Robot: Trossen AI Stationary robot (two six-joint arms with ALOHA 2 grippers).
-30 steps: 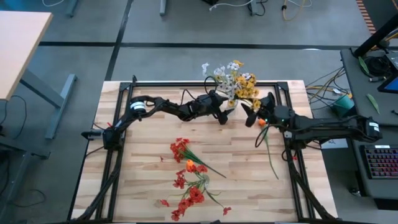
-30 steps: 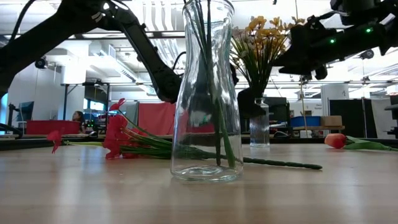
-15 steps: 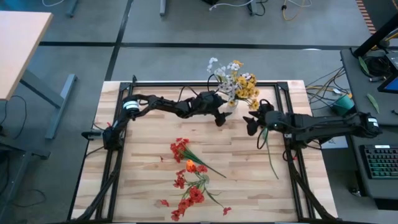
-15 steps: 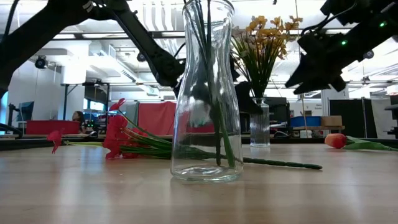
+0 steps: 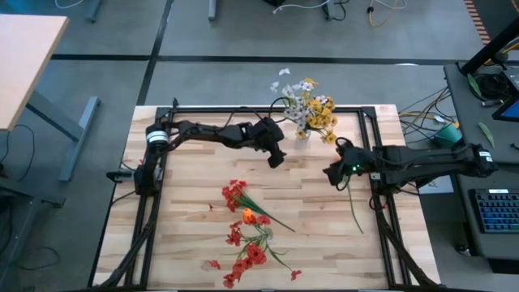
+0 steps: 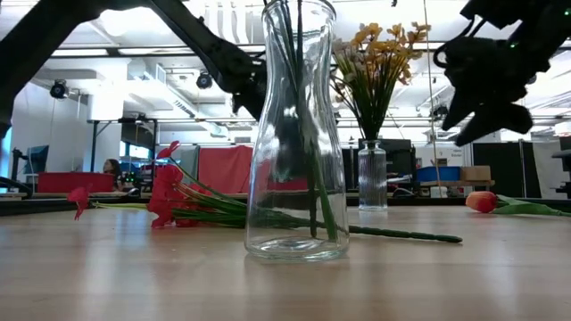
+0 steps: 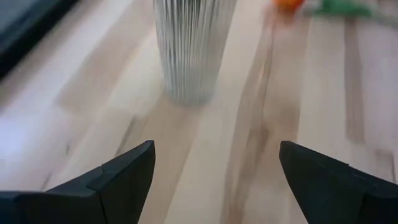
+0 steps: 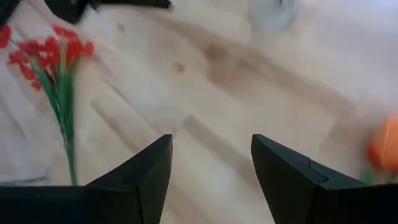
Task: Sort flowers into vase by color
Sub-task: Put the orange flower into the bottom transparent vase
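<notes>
Yellow and white flowers (image 5: pixel 311 110) already stood in the ribbed vase (image 5: pixel 302 135) at the table's (image 5: pixel 186 203) far edge, so that colour looked sorted. A clear vase (image 6: pixel 297 143) near the front edge held red flowers and an orange bloom. Left: one loose cluster of red sprays (image 5: pixel 246 233) toward the front edge and one orange flower (image 5: pixel 350 195) near the right edge. Two grippers, left gripper (image 5: pixel 275 157) and right gripper (image 5: pixel 331 173), hovered with fingers apart, holding nothing.

The table (image 5: pixel 195 219) is pale, striped wood; on it lie red flowers (image 5: pixel 243 243) with green stems, and an orange bloom (image 5: pixel 247 215) to their right. The ribbed vase (image 5: pixel 302 135) holds yellow and white sprays (image 5: pixel 312 109) — the near vase (image 6: pixel 297 134) is clear glass. Both arms are black.
</notes>
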